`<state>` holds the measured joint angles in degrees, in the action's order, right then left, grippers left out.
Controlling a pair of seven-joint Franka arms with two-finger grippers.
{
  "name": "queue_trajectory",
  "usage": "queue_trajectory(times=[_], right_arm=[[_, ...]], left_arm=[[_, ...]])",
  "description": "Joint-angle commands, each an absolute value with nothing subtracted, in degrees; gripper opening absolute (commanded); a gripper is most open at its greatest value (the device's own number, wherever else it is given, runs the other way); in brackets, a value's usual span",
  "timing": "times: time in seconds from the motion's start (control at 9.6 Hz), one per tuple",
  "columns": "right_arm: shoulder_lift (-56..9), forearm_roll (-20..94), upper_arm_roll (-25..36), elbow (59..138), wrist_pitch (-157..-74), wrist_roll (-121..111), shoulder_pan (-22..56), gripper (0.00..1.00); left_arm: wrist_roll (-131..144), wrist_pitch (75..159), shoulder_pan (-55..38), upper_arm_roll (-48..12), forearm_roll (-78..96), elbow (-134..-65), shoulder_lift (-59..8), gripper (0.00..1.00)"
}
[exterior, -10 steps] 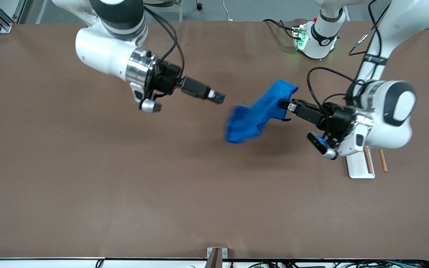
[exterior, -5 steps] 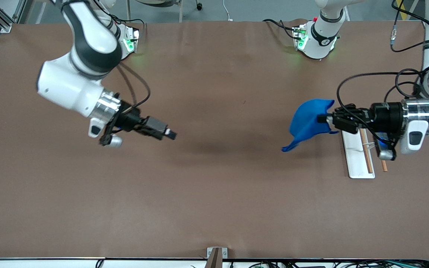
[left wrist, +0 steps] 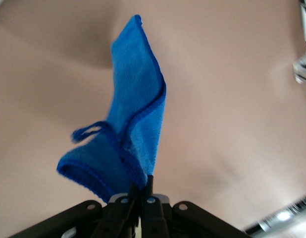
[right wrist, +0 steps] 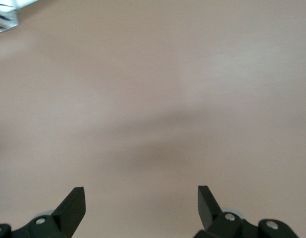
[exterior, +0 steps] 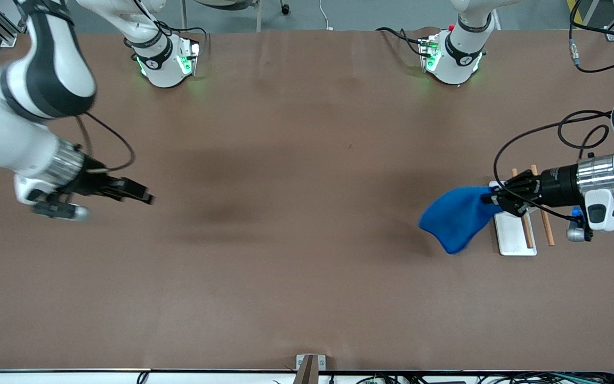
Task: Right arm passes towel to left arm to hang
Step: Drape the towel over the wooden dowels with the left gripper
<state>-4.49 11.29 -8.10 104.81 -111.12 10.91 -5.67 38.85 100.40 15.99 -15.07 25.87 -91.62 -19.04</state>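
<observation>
The bright blue towel (exterior: 456, 217) hangs bunched from my left gripper (exterior: 489, 200), which is shut on one edge of it, high above the table over a small rack. In the left wrist view the towel (left wrist: 135, 119) droops away from the shut left gripper (left wrist: 143, 191), with its loop tag (left wrist: 86, 133) sticking out to one side. My right gripper (exterior: 148, 199) is over bare table at the right arm's end, open and empty. The right wrist view shows the right gripper (right wrist: 141, 198) with its jaws wide apart and only brown table between them.
The rack is a white base plate (exterior: 510, 242) with two copper rods (exterior: 548, 230), under the left wrist at the left arm's end of the table. The arm bases (exterior: 163, 58) (exterior: 453, 53) stand along the table edge farthest from the front camera. A metal bracket (exterior: 307, 365) sits at the nearest edge.
The left arm has carried the towel from mid-table to the rack at its own end. The right arm has drawn back toward its end, jaws opening fully.
</observation>
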Motion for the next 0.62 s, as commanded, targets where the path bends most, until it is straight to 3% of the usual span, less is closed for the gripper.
queue_trajectory(times=[0.0, 0.52], right_arm=[[-0.71, 3.98, -2.05, 101.45, -101.22, 11.96, -5.36, 1.00], [0.88, -0.88, 4.65, 85.44, -82.73, 2.81, -6.77, 1.00]], left_arm=[[32.82, 101.51, 19.15, -15.29, 18.92, -91.67, -22.32, 0.00], [16.98, 100.20, 23.54, -15.21, 7.06, -87.11, -23.46, 0.00]])
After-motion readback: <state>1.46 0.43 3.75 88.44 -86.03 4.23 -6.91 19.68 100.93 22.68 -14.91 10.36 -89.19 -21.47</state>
